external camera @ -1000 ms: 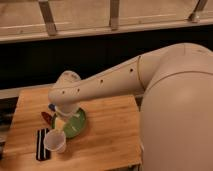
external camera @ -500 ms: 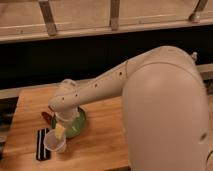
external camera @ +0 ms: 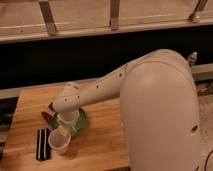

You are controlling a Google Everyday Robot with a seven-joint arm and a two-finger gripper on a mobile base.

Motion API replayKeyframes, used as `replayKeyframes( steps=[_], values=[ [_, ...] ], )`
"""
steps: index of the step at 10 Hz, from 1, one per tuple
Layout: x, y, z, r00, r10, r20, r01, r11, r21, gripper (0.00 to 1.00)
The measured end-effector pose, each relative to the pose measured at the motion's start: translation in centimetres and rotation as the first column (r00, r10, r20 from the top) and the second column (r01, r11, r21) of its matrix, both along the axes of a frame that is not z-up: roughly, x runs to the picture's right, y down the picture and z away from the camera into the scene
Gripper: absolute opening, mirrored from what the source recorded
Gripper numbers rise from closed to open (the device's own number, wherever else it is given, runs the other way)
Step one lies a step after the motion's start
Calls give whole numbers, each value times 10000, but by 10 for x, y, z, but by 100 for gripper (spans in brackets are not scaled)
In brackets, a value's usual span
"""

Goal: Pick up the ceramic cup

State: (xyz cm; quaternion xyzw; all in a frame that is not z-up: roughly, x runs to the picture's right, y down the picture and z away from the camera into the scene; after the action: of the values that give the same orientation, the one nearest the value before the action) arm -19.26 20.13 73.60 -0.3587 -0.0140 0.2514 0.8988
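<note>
The ceramic cup [external camera: 60,143] is small, white and wide-rimmed. It stands upright on the wooden table [external camera: 105,140], just in front of the left edge of the green round plate [external camera: 80,123]. My arm reaches in from the right, and its wrist hangs over the plate. My gripper [external camera: 65,125] points down right behind and above the cup's rim, very close to it. The gripper hides part of the plate.
A black flat object [external camera: 43,144] lies just left of the cup. A reddish-brown item [external camera: 47,117] lies left of the plate. A dark wall and a railing run behind the table. My large white arm body fills the right side.
My gripper has moved down and forward from over the plate towards the cup. The arm body has swung further into view on the right. The plate and black object stay in place, but the cup has shifted slightly right.
</note>
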Motion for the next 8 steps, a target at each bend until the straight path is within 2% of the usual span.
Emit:
replayKeyframes(
  steps=[1,3,4,6,8],
  values=[
    [1,-5,-6,10000,26,63,-26,9999,101,17],
    [2,-14,-15,9998,94,182,-99,9995,291,2],
    [5,-19,-21,9997,125,195,-133,9991,409,0],
    [14,-45,-39,9994,302,156,-315,9953,913,0],
    [33,-93,-60,9967,785,-185,-741,9820,1739,0]
  ],
)
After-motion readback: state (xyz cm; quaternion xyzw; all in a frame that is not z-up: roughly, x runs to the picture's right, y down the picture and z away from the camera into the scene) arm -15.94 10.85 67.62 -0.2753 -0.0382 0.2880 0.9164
